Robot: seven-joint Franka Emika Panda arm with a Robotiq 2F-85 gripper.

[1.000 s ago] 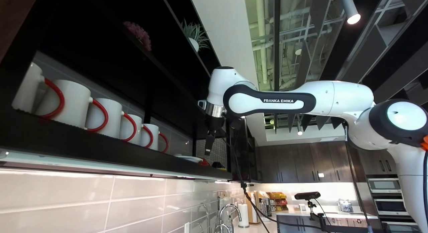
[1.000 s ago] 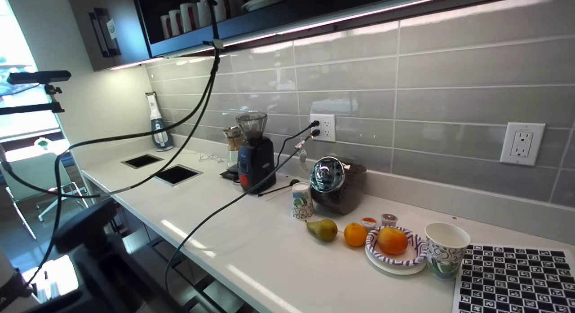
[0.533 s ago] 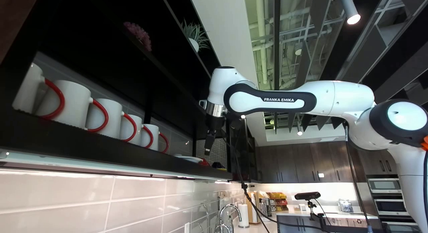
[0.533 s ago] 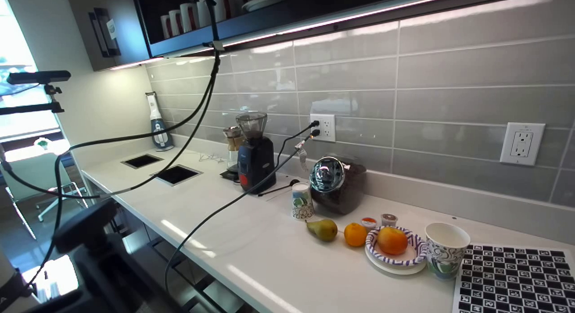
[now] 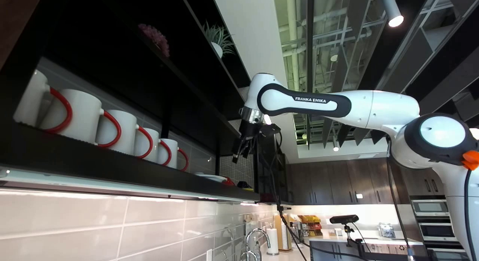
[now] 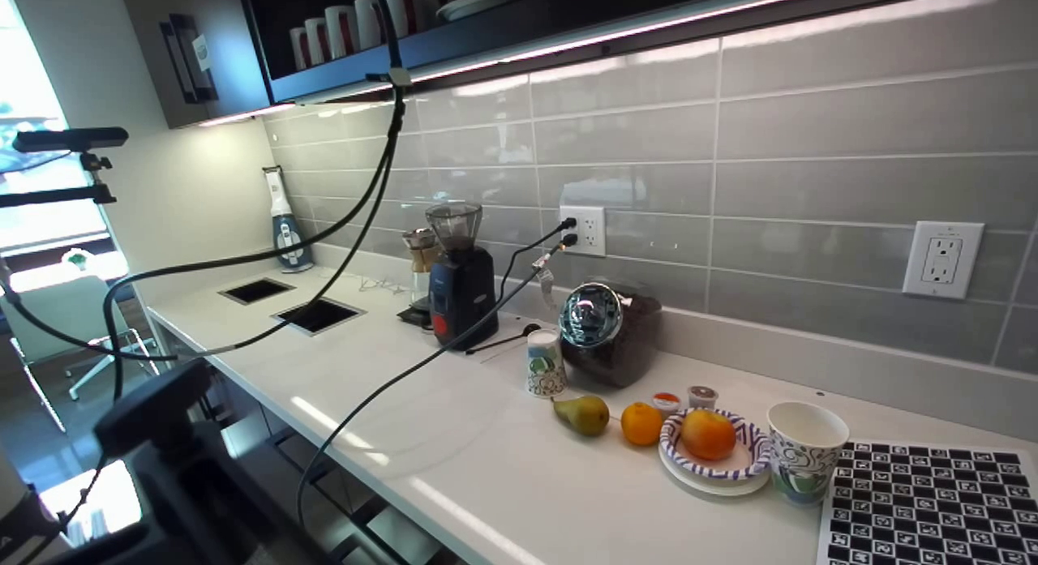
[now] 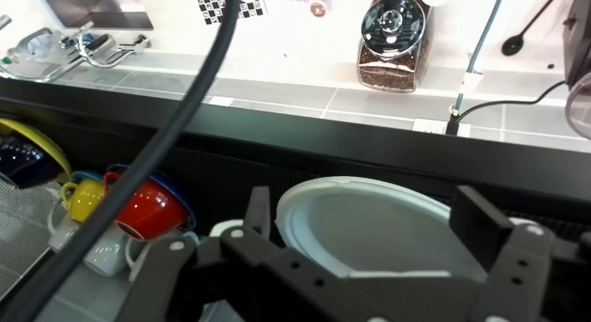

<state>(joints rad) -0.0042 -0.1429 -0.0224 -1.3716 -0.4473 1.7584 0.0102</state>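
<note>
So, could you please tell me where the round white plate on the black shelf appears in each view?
In an exterior view, the round white plate is below and slightly left of centre.
In an exterior view, the plate is at the top edge, near the middle.
In the wrist view, the plate shows below and right of centre, framed by the open black gripper.
Shared landmark: the long front edge of the black shelf.

Gripper [image 7: 369, 213] black and dark grey. Plate [image 7: 383, 225] plain white. Shelf [image 7: 369, 142] black. Teacup [image 7: 154, 209] red; smaller cup [image 7: 86, 199] yellow. Mugs [image 5: 84, 115] white, handles [image 5: 118, 130] red. Arm [image 5: 389, 107] white and black. Plant [image 5: 156, 39] dusty pink. Wall tiles [image 6: 624, 127] grey. Grinder [image 6: 461, 293] black, red spot. Coffee beans [image 7: 388, 78] brown. Pear [image 6: 585, 415] green-brown. Small citrus fruit [image 6: 641, 424] orange. Paper plate [image 6: 754, 451] white, purple-blue zigzags. Paper cup [image 6: 807, 460] white, blue-green scrollwork. Marker board [image 6: 924, 492] black-and-white checks.
</note>
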